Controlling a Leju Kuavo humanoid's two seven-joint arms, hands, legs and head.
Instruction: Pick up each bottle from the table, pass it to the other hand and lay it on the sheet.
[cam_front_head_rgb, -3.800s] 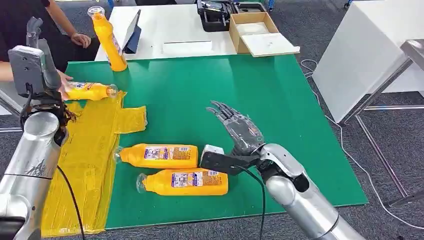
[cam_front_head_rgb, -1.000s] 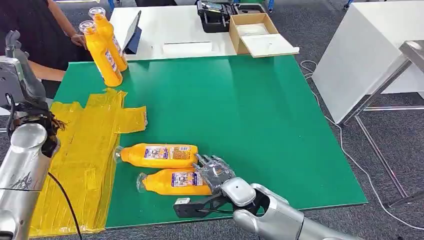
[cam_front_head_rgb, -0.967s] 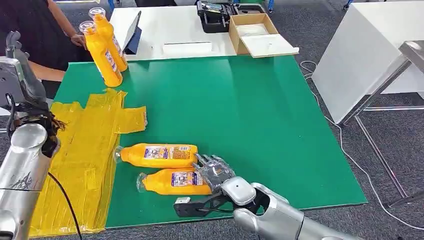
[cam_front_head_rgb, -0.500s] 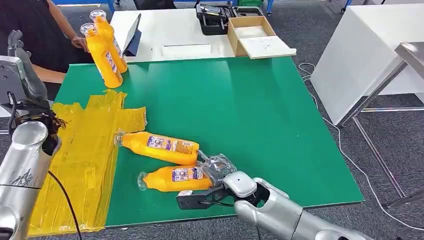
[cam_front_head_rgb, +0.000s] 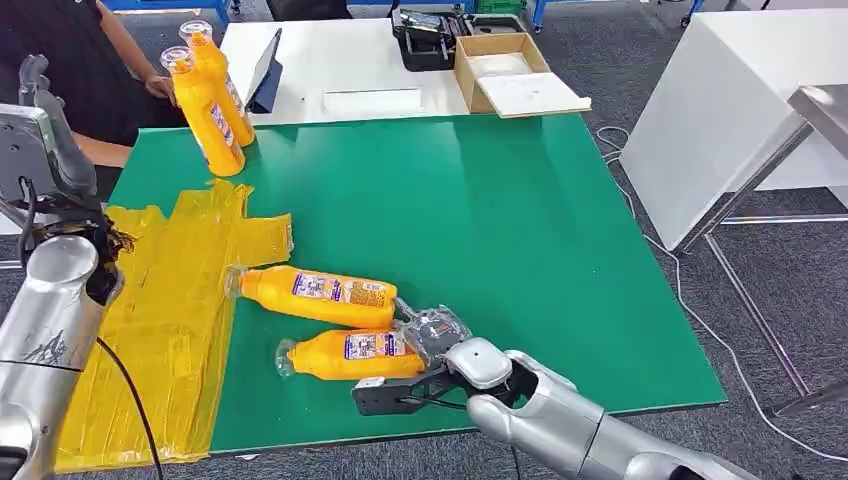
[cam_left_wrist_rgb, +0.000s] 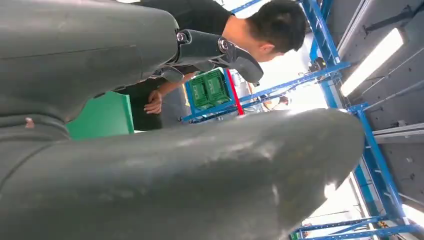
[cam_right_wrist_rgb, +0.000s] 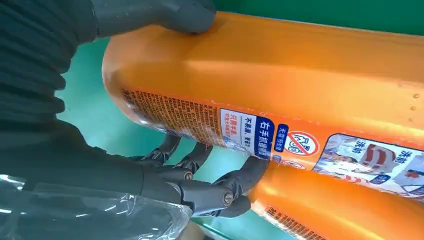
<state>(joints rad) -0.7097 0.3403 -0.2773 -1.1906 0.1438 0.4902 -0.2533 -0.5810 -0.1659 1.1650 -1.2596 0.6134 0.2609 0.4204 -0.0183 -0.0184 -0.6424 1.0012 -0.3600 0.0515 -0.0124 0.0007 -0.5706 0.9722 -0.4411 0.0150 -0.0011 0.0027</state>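
Head view: right hand (cam_front_head_rgb: 432, 335) wraps the base of the near bottle (cam_front_head_rgb: 345, 354), lying on the green mat (cam_front_head_rgb: 480, 220) just right of the sheet (cam_front_head_rgb: 170, 310). Left wrist view: left hand (cam_left_wrist_rgb: 150, 150) raised, fingers unreadable. Right wrist view: thumb and fingers (cam_right_wrist_rgb: 235, 185) grip the near bottle (cam_right_wrist_rgb: 280, 85).

right hand (cam_front_head_rgb: 432, 335) fingers curled, left hand (cam_front_head_rgb: 40, 130) raised

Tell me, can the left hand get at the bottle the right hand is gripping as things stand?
Probably not yet. The left hand is raised at the table's far-left edge, while the near bottle lies low on the green mat in the right hand; it must be lifted across first.
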